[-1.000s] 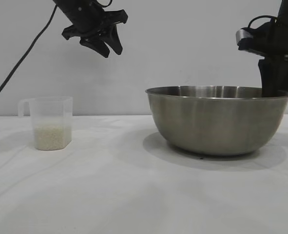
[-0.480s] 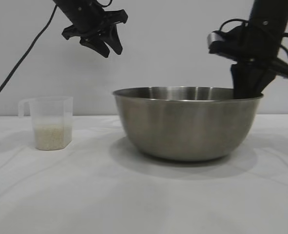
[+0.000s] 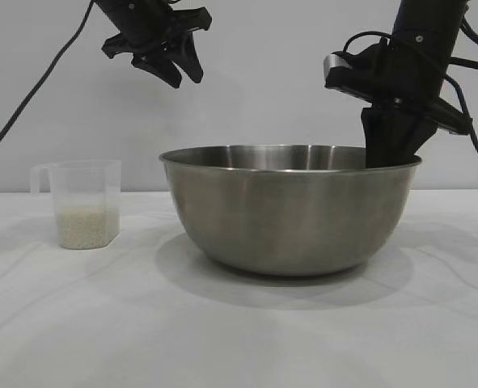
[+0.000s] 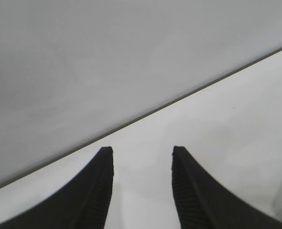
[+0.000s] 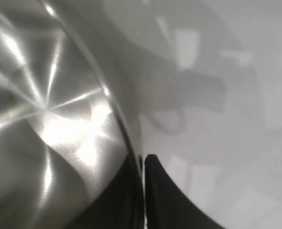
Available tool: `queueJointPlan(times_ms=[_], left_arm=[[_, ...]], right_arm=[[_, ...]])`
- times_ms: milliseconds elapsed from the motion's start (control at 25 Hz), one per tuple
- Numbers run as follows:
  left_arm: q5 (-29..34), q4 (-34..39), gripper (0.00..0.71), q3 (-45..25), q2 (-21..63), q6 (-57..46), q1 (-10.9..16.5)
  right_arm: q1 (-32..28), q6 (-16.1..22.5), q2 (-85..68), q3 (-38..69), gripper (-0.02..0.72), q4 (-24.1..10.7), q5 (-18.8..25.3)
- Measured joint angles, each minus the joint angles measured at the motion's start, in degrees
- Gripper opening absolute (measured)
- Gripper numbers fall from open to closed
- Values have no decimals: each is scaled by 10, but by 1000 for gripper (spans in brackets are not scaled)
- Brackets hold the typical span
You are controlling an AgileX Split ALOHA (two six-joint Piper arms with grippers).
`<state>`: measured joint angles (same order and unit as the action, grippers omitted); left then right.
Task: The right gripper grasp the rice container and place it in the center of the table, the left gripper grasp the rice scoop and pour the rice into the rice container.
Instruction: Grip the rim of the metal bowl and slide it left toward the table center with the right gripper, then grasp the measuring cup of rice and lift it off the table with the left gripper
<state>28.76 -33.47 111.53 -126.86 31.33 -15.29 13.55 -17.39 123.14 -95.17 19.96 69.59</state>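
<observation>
one creased white table [image 3: 239,339] meets a plain grey wall [image 3: 287,73].

One steel bowl [image 3: 291,212], one plastic cup [image 3: 83,204] and two black claws, left [image 3: 172,63] and right [image 3: 388,153], are showing.

Exterior camera: level with the table [image 3: 239,339], facing both arms. Left wrist camera: high, toward the table's far edge. Right wrist camera: close above the rice container [image 5: 45,119] rim, shared with exterior.

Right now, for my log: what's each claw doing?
Left claw: open, empty, in the air beside the scoop.
Right claw: pinching the bowl's rim.
</observation>
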Motion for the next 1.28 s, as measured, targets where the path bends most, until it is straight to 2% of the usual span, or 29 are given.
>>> queueJointPlan(times_ms=[160, 240, 280, 360, 400, 440, 480, 760, 840, 880, 960, 1000, 1040, 1080, 1200, 1280], left_arm=[[5, 0, 267, 0, 1, 0, 0], [8, 0, 267, 0, 1, 0, 0], [10, 0, 267, 0, 1, 0, 0], [13, 0, 267, 0, 1, 0, 0], [15, 0, 267, 0, 1, 0, 0], [18, 0, 267, 0, 3, 0, 0], [23, 3, 267, 0, 4, 0, 0], [26, 15, 267, 0, 23, 0, 0], [26, 15, 267, 0, 27, 0, 0], [26, 15, 267, 0, 28, 0, 0], [26, 15, 267, 0, 30, 0, 0], [27, 15, 267, 0, 32, 0, 0], [27, 15, 267, 0, 32, 0, 0], [29, 15, 267, 0, 33, 0, 0], [31, 20, 267, 0, 38, -14, 0], [35, 36, 267, 0, 42, -33, 0]], right_arm=[[0, -6, -9, 0, 383, -1, 0], [0, -9, -24, 0, 474, -13, 0], [0, -9, -31, 0, 490, -18, 0], [-1, -9, -53, 0, 474, -24, -7], [-2, -9, -64, 0, 474, -26, -17], [-4, -9, -79, 0, 516, -27, -30], [-5, -9, -96, 0, 499, -31, -43], [-12, -1, -163, 10, 499, -105, -96], [-26, 17, -171, 51, 499, -110, -139], [-36, 28, -178, 78, 499, -112, -171], [-53, 49, -200, 156, 438, -122, -239], [-58, 55, -217, 198, 445, -125, -277], [-63, 58, -238, 231, 445, -130, -317], [-64, 60, -260, 268, 388, -134, -350], [-64, 61, -326, 349, 390, -139, -450], [-64, 61, -367, 392, 390, -141, -491]])
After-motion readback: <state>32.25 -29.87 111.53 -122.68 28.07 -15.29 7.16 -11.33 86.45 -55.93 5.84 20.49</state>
